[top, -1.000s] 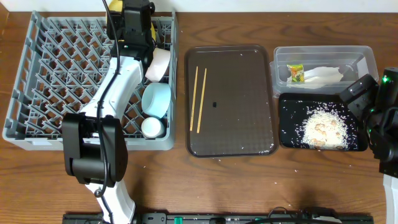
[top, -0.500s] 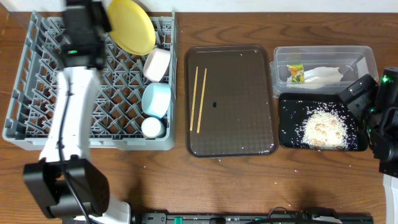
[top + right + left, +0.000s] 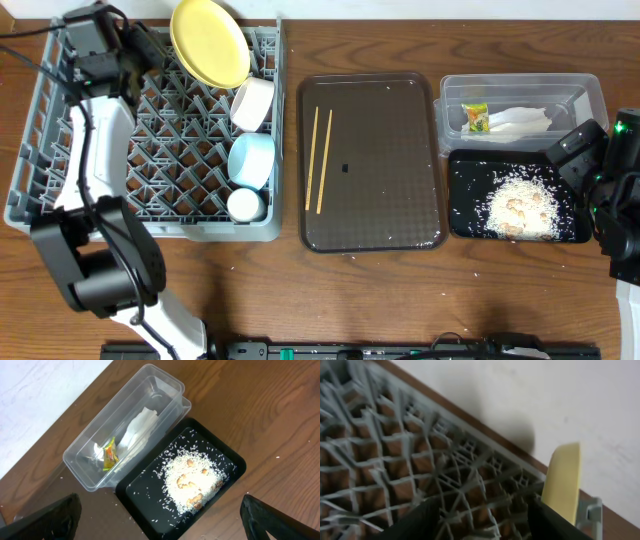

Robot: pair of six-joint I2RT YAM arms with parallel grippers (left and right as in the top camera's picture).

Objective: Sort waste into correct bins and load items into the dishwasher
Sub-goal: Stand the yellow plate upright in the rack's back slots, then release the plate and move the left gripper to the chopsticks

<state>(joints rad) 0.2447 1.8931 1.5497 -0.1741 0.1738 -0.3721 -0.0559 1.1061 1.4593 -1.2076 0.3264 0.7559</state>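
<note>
The yellow plate (image 3: 210, 42) stands on edge at the back of the grey dish rack (image 3: 30, 150); its rim also shows in the left wrist view (image 3: 562, 480). A white bowl (image 3: 253, 102), a light blue bowl (image 3: 251, 160) and a white cup (image 3: 245, 204) sit in the rack's right column. My left gripper (image 3: 140, 50) is open and empty over the rack's back left part (image 3: 420, 460), left of the plate. The chopsticks (image 3: 320, 160) lie on the brown tray (image 3: 390, 200). My right gripper (image 3: 575, 148) is open and empty above the black tray (image 3: 150, 505).
The clear tub (image 3: 590, 95) holds the green-and-yellow wrapper (image 3: 475, 117) and the white napkin (image 3: 520, 120); both show in the right wrist view, wrapper (image 3: 109, 455) and napkin (image 3: 140, 430). Rice scraps (image 3: 195, 477) are heaped in the black tray (image 3: 462, 190). Loose grains dot the table.
My left gripper has let go of the yellow plate and swung left across the rack's back edge. The plate now stands uncovered in the rack. The right arm has not moved.
</note>
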